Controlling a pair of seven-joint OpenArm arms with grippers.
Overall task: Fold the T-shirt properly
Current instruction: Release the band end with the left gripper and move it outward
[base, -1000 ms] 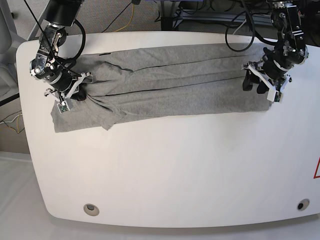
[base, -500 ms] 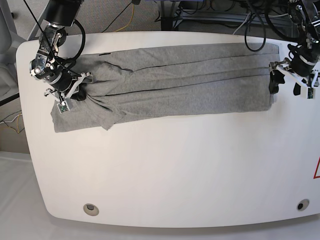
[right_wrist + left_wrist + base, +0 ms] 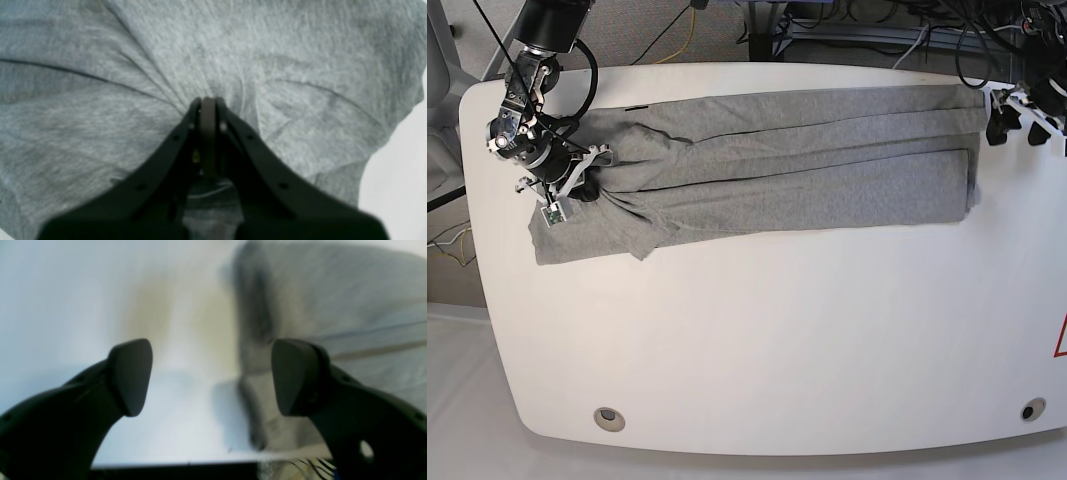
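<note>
Grey T-shirt (image 3: 116, 83) pinched by right gripper (image 3: 208, 103); left gripper (image 3: 211, 376) spread, empty.

The heather-grey cotton T-shirt (image 3: 777, 170) lies folded lengthwise into a long band across the far part of the white tabletop (image 3: 777, 340), reaching almost from its left edge to its right edge. Its right end is square and flat. Its left end is bunched into radiating creases, one flap spread toward the near-left.

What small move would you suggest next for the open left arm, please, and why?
Probably bring the left gripper back down onto the heather-grey cotton T-shirt at its near end: its fingers are open and empty, while the right gripper pinches the far end.
</note>
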